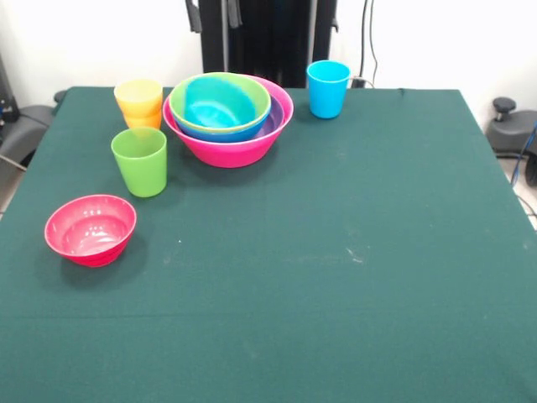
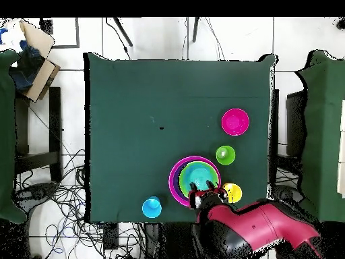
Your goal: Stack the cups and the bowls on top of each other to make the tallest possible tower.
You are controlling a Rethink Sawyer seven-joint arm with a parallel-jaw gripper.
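On the green table (image 1: 336,277), we see the red-pink bowl (image 1: 91,228) nearest at 8 o'clock, then the green cup (image 1: 140,160). Farther back, the tower (image 1: 228,117) of nested bowls sits at 11 o'clock, yellow cup (image 1: 139,102) beside it, blue cup (image 1: 327,88) at 1 o'clock. Pincer (image 2: 206,195) at the tower's rim; it's open.

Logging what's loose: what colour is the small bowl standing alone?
Red-pink small bowl, clearest in the front view.

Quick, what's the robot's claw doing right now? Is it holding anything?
Gripper: at the rim of the nested bowls; it is open, and no grasp is visible.
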